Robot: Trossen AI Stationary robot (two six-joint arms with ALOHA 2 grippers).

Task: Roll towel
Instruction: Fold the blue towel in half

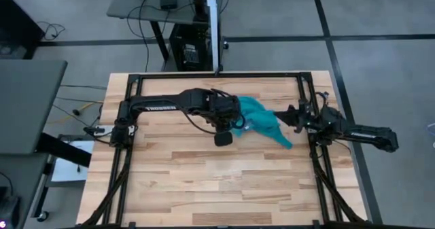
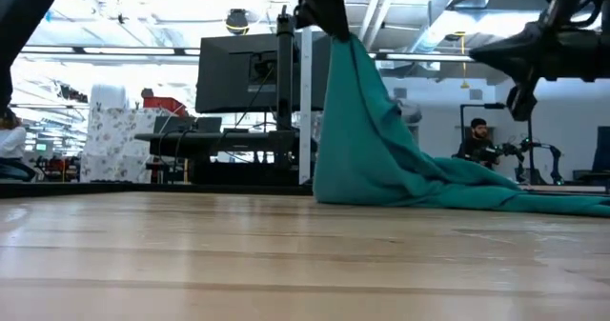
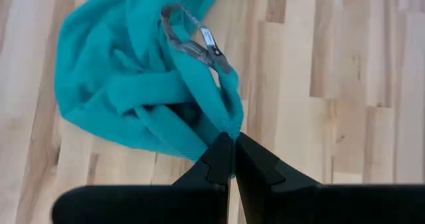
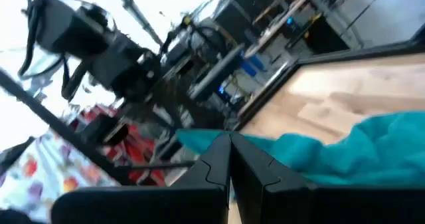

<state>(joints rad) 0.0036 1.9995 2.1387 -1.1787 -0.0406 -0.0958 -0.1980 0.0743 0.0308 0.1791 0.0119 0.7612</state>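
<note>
Barely begun, judged against a finished roll. Towel [image 1: 262, 122]: teal, bunched in a loose heap on the far half of the bench [image 1: 204, 188], one end lifted, the rest trailing toward the right-hand side. No flat spread, no rolled turn visible anywhere in the cloth.

Left tool [image 3: 232, 159]: pressed together, pinching a fold of the towel near its hem; directly above the towel's near-left part in the high view. Low view: cloth hanging from that pinch in a steep drape, lower part pooled on the bench.

Right tool [image 4: 230, 159]: pressed together, nothing visibly caught between the tips; just beside the towel's right end, arm reaching in from the bench's right edge. Contact with the cloth not determinable.

Small pale tag [image 3: 207, 36] with a thin loop, lying on the towel's upper folds.

Left to do, as a judgement: lay out flat, straighten edges, roll from one end; practically everything outstanding.

Around the towel: bare wood on the near side; dark frame rails along the bench's edges, well apart from the cloth. Beyond the bench, past the towel: monitor [image 2: 243, 73] on a stand, cluttered room, a seated person [image 2: 474, 142] far off.

Obstructions: none on the bench near the towel; main hindrance the cloth's own tangle.
</note>
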